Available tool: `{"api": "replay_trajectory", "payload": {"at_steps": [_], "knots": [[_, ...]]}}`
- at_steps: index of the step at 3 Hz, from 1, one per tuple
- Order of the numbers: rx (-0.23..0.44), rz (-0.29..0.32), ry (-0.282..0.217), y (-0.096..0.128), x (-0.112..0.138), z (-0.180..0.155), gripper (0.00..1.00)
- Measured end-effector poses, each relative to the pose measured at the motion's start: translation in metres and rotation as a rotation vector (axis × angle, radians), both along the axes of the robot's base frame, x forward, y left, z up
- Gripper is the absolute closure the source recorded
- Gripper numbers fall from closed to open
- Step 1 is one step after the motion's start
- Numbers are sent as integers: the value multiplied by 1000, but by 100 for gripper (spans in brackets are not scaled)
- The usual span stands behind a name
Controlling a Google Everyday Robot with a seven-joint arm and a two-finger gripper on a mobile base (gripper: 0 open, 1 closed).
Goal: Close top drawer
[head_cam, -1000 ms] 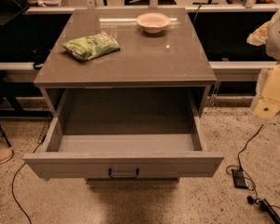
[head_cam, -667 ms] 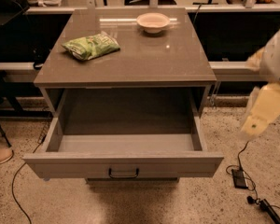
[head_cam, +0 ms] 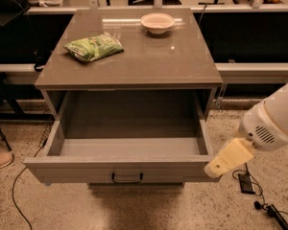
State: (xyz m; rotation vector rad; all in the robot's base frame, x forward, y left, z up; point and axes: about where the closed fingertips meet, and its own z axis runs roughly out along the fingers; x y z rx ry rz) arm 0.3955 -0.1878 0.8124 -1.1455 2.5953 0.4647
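Observation:
The top drawer is a wide grey drawer pulled far out of the grey cabinet, its deep box empty. A small dark loop handle sits at the centre of its front panel. My gripper comes in from the right on a white arm. Its cream tip is at the right end of the drawer's front panel, touching it or just in front of it.
On the cabinet top lie a green snack bag and a pale bowl. A black cable and adapter lie on the speckled floor at the right. A shoe shows at the left edge.
The arm has swung down and left, from beside the cabinet's right side to the right end of the drawer front. The drawer has not moved.

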Motion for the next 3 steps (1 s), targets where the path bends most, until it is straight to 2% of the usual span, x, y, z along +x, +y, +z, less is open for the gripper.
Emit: {"api": "replay_trajectory", "payload": {"at_steps": [1, 2, 3], "knots": [[47, -80, 82, 18, -14, -43, 42], [81, -123, 131, 37, -20, -82, 66], [90, -149, 154, 52, -15, -118, 89]]}}
